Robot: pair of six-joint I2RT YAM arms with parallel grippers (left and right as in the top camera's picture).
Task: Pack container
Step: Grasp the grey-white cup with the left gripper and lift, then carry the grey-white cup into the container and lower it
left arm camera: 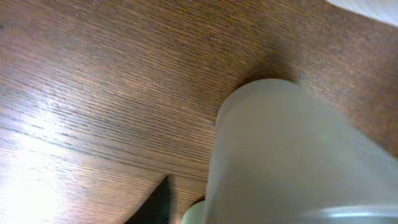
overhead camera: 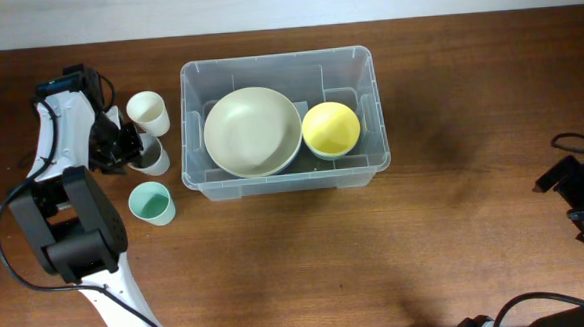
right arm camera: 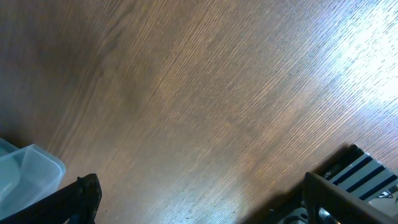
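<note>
Container: clear bin (overhead camera: 271, 58) upright and open, mid-counter (overhead camera: 457, 255), slightly left of centre.
Inside it: large cream bowl (overhead camera: 252, 132) on the left, yellow bowl (overhead camera: 330, 128) just beside it on the right.
Beside its left wall: white cup (overhead camera: 147, 112), grey cup (overhead camera: 151, 157) close in front, teal cup (overhead camera: 151, 203) further forward, apart.
My left jaws: right against the grey cup, on its side away from the bin; clenched or loose, I cannot tell.
My right jaws: spread wide, released, grasping nothing, above bare counter well right of the bin.
</note>
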